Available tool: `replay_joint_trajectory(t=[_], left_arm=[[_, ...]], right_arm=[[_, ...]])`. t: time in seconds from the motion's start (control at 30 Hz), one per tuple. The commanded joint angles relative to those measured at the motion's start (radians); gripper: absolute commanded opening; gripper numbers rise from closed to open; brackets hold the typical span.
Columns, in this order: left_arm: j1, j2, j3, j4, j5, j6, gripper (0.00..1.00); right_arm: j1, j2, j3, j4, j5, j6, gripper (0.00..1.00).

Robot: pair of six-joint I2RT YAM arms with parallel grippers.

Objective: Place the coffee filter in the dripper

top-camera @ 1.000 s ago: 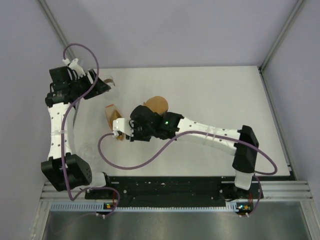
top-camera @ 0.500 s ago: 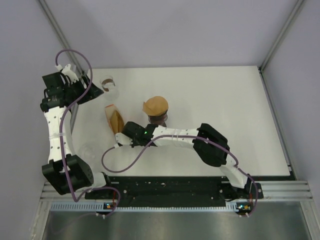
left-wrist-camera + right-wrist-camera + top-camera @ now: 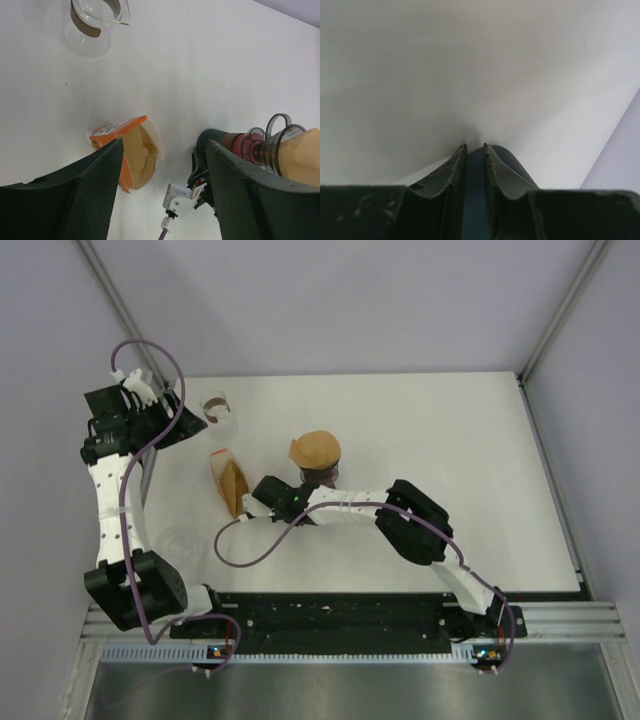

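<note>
Brown paper of the coffee filter (image 3: 315, 449) sits high and lopsided in the dripper (image 3: 278, 145), near the middle of the table (image 3: 450, 440). The right end effector (image 3: 474, 147), pinched narrow with something dark visible between its tips, lies low at the dripper's 8 o'clock, with its forearm just beside the base. A careless swing out could knock the dripper or tip the loose filter. The left end effector (image 3: 164, 144) hangs wide and empty at 10 o'clock.
</note>
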Motion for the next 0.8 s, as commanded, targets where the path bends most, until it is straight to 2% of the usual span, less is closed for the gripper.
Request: replay_joint_trajectory(t=[0.0,0.43,0.6,0.77], left_arm=[[0.004,-0.018,0.001,0.050,0.013,0.011,0.73],[0.006,0.028,0.030,0.047,-0.043,0.041,0.72],[-0.005,0.111,0.081,0.041,-0.105,0.071,0.72],[-0.046,0.226,0.207,0.009,-0.207,0.117,0.71]], right_arm=[[-0.054,-0.053,-0.072,0.058,0.046,0.015,0.20],[-0.238,-0.207,-0.374,0.173,0.138,0.036,0.20],[-0.318,-0.276,-0.488,0.216,0.164,0.061,0.20],[-0.389,-0.317,-0.567,0.238,0.177,0.083,0.20]])
